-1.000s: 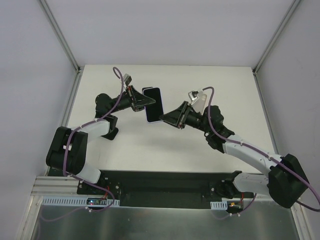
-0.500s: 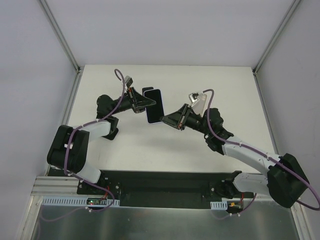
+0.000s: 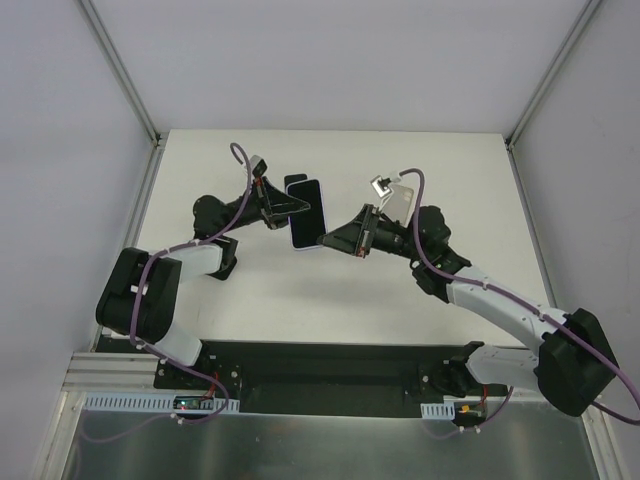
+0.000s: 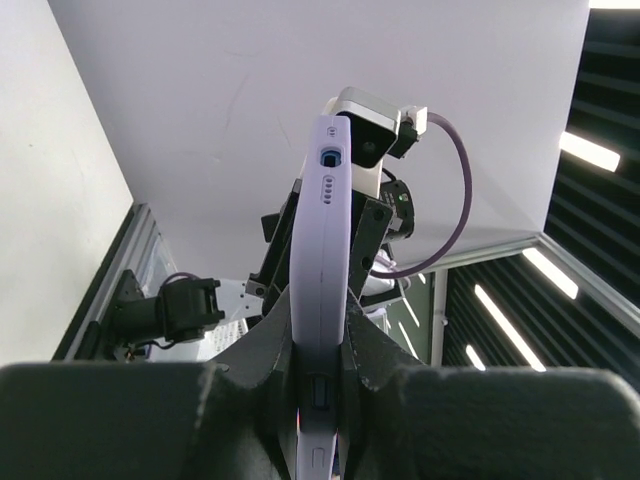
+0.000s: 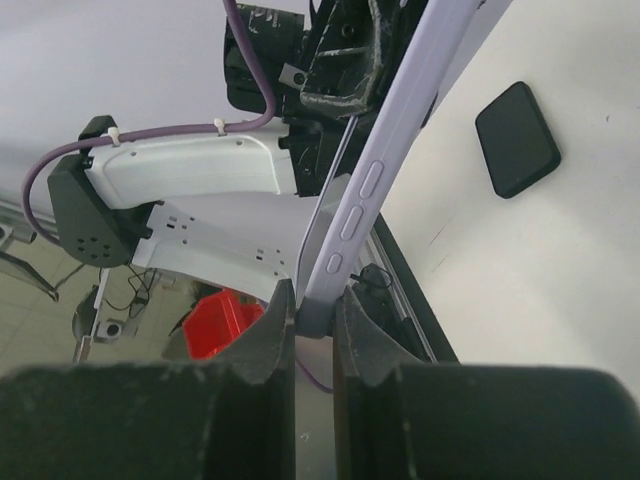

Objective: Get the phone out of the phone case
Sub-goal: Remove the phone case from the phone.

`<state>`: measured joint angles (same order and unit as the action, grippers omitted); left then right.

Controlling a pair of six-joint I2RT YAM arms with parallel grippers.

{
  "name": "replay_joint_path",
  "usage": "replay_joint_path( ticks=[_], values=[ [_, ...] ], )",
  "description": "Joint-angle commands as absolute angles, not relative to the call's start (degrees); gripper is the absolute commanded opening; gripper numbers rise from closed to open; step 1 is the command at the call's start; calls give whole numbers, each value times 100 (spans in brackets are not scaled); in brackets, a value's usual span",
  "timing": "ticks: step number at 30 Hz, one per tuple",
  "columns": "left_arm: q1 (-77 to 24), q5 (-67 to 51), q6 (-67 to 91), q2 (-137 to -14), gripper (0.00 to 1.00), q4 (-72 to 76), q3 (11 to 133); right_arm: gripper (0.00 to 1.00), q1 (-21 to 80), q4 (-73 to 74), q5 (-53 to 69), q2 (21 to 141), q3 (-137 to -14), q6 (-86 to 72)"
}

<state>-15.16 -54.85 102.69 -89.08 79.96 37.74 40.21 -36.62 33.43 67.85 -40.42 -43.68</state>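
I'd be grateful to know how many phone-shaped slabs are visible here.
2. The lilac-cased phone is clamped in both arms' jaws; a dark slab lies flat on the table beside it. More could be hidden behind the arms.

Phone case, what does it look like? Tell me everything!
The phone case is pale lilac, smooth and rubbery-looking, with rounded edges, raised side buttons, and a port cut-out with small holes at one end. The dark phone sits inside it. The left gripper and the right gripper each pinch an edge, holding it up off the white table.
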Motion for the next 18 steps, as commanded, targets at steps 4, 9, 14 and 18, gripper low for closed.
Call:
replay_joint_path(
  ticks=[4,9,14,18],
  values=[
    [-1485,-5484,10819,-8930,0,7112,3876,1,4166,-6186,5360,6767,-4974,-3874],
    [-1600,-5669,10591,-8895,0,6382,3858,1,4157,-7344,5888,7504,-5203,-4595],
    [-1608,-5774,10530,-8912,0,6170,3850,1,4201,-7743,6099,8050,-5318,-5054],
    [-1608,-5775,10459,-8816,0,6012,3911,1,4201,-7673,5986,8288,-5203,-5019]
  ],
)
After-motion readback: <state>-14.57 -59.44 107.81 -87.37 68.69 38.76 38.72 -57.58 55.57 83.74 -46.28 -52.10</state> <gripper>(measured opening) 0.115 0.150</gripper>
